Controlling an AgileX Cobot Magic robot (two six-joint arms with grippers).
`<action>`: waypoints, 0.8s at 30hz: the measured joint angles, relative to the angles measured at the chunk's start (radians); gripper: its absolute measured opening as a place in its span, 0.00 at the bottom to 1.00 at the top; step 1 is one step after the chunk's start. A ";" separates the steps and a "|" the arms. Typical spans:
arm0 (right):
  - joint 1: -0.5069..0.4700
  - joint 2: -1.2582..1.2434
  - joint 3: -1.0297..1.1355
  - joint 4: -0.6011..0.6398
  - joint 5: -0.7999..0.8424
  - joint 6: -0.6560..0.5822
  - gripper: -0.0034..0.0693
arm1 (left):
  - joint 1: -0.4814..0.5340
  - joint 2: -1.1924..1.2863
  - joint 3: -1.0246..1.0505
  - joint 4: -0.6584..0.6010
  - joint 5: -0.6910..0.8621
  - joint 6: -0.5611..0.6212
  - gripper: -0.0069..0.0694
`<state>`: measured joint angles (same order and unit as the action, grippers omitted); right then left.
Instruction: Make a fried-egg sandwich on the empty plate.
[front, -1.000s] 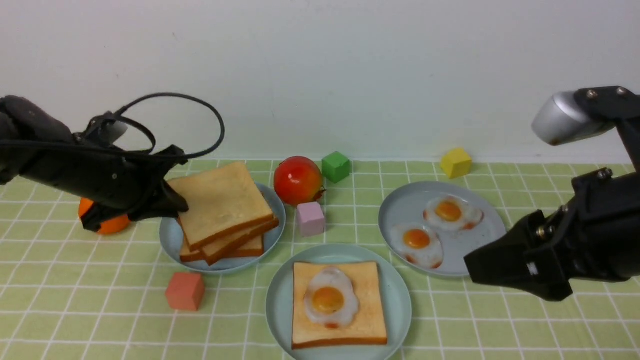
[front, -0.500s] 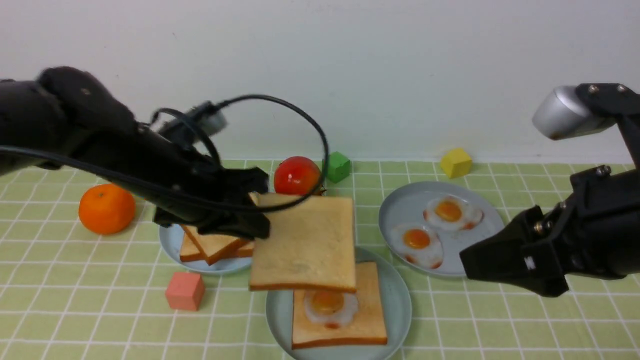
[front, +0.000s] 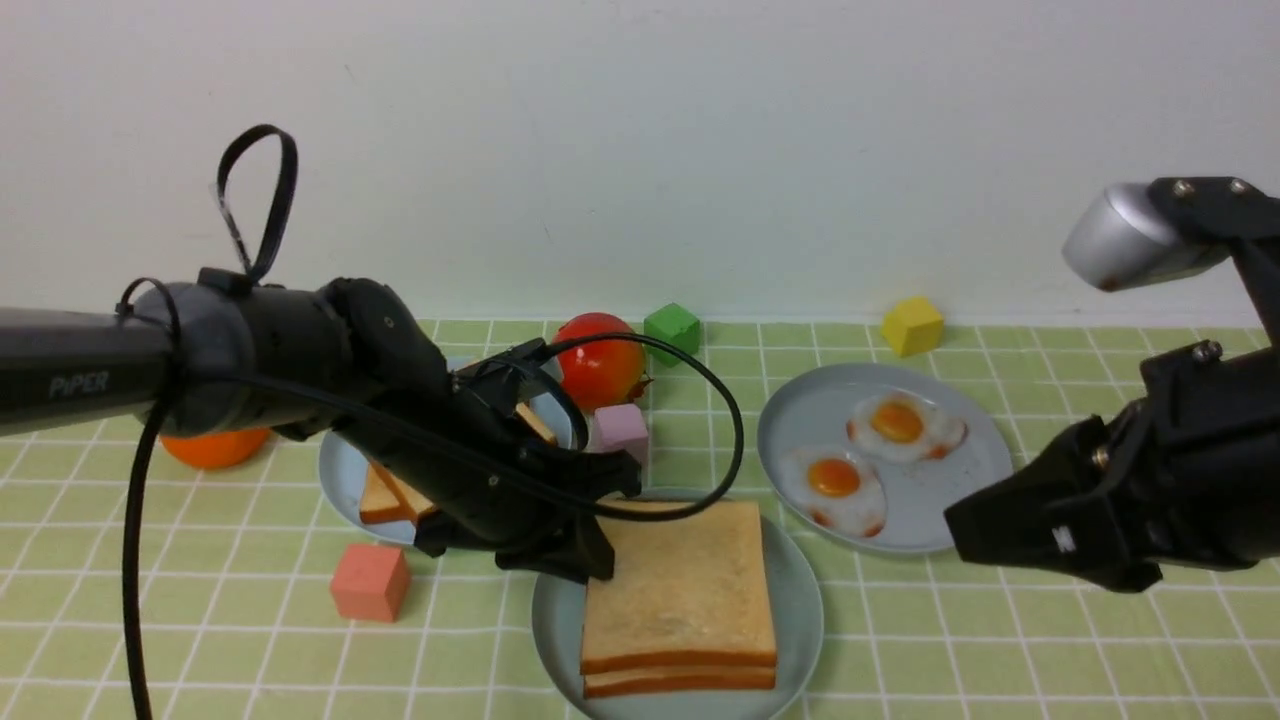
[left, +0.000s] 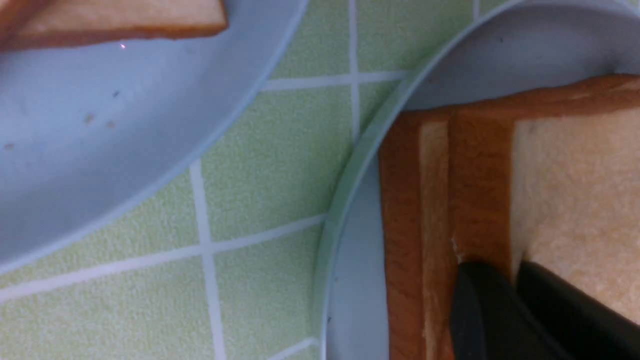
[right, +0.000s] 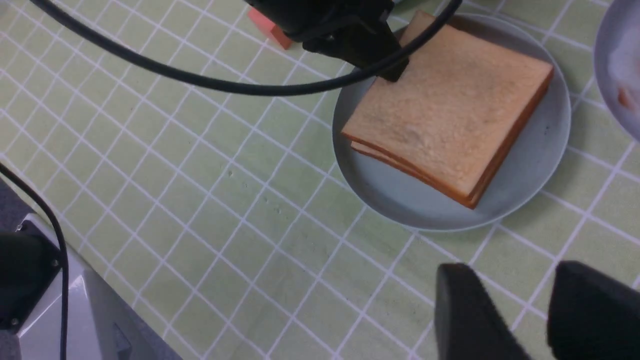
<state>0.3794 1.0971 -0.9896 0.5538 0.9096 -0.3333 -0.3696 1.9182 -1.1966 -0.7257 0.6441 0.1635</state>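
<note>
The fried-egg sandwich lies on the mint-teal plate at the front middle: two toast slices stacked, the fried egg hidden between them. My left gripper is shut on the top slice's rear left edge. In the left wrist view its fingers pinch the top slice over the lower slice. My right gripper is open and empty above the cloth at the right front. The sandwich also shows in the right wrist view.
A grey-blue plate at the right holds two fried eggs. Another plate behind my left arm holds stacked toast. A tomato, an orange and pink, salmon, green and yellow cubes stand around.
My left gripper carried a toast slice from the left plate's stack to the right and forward, then lowered it onto the egg and bottom slice. The egg is now covered. The right arm barely moved.
</note>
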 joint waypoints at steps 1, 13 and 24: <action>0.000 0.000 0.000 0.000 0.000 0.010 0.26 | 0.000 0.001 0.000 0.000 0.000 0.000 0.16; 0.000 -0.037 0.002 -0.024 -0.001 0.145 0.04 | 0.000 -0.064 0.000 0.105 0.074 -0.055 0.60; 0.000 -0.554 0.426 -0.179 -0.371 0.176 0.10 | 0.000 -0.421 0.001 0.455 0.270 -0.336 0.73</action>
<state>0.3794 0.5432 -0.5635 0.3750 0.5382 -0.1571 -0.3696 1.4976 -1.1955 -0.2707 0.9142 -0.1729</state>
